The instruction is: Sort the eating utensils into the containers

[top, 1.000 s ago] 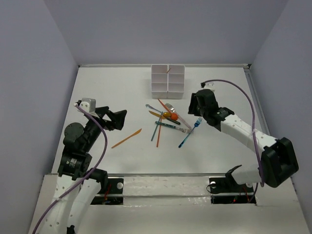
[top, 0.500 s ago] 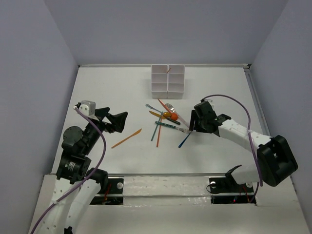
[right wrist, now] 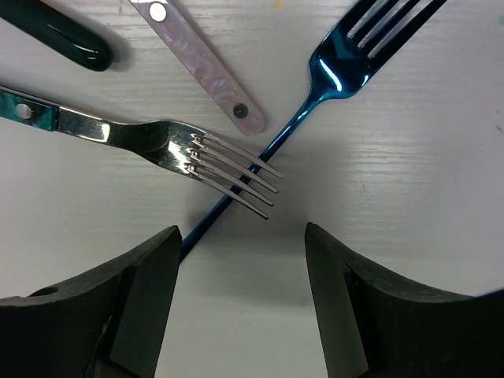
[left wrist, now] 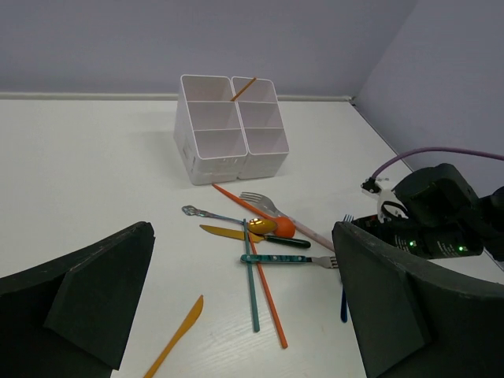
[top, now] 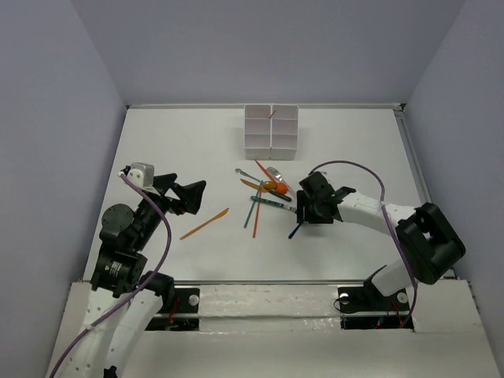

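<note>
The white containers (top: 272,130) stand at the back centre, and an orange stick (left wrist: 243,88) leans in a back compartment. The eating utensils lie in a loose pile (top: 268,193): an orange-bowled spoon (left wrist: 276,227), a teal stick (left wrist: 250,276), an orange stick (left wrist: 270,295) and a teal-handled silver fork (right wrist: 181,150). An orange knife (top: 205,224) lies apart to the left. My right gripper (top: 309,211) is open and empty, low over the table. Its fingers (right wrist: 138,307) straddle the handle of the blue fork (right wrist: 315,102), just below the silver fork's tines. My left gripper (top: 189,195) is open and empty, held above the table left of the pile.
A pink-handled utensil (right wrist: 201,63) and a dark green handle (right wrist: 63,35) lie just beyond the silver fork. Grey walls close the table on three sides. The right arm's purple cable (top: 346,165) loops above its wrist.
My right gripper has moved toward the near left and down, from beside the pile to over the blue fork's handle. The left arm has barely shifted.
</note>
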`<state>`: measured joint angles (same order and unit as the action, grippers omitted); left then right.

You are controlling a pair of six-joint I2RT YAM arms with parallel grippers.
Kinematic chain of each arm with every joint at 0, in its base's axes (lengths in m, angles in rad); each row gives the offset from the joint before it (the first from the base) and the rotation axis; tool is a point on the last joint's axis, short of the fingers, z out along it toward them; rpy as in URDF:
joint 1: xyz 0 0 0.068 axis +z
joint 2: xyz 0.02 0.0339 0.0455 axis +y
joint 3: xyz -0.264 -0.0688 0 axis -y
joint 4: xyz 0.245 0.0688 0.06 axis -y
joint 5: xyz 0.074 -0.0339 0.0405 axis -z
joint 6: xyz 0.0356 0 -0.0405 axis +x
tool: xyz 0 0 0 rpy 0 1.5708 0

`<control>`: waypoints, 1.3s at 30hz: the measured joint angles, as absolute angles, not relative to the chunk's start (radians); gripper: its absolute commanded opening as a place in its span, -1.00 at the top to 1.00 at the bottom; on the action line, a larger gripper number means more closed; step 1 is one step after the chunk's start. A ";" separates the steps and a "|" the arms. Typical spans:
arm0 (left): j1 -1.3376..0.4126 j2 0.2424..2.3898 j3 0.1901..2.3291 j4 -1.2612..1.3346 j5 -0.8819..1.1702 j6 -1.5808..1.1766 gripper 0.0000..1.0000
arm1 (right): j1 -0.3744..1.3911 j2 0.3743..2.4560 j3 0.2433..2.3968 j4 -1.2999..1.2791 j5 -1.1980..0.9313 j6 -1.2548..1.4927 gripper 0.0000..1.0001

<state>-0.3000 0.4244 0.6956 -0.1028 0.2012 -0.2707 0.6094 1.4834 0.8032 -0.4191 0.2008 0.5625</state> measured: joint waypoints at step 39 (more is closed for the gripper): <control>-0.299 0.451 0.696 -0.102 0.207 -0.271 -0.98 | 0.557 1.644 0.896 -0.407 0.525 0.680 0.69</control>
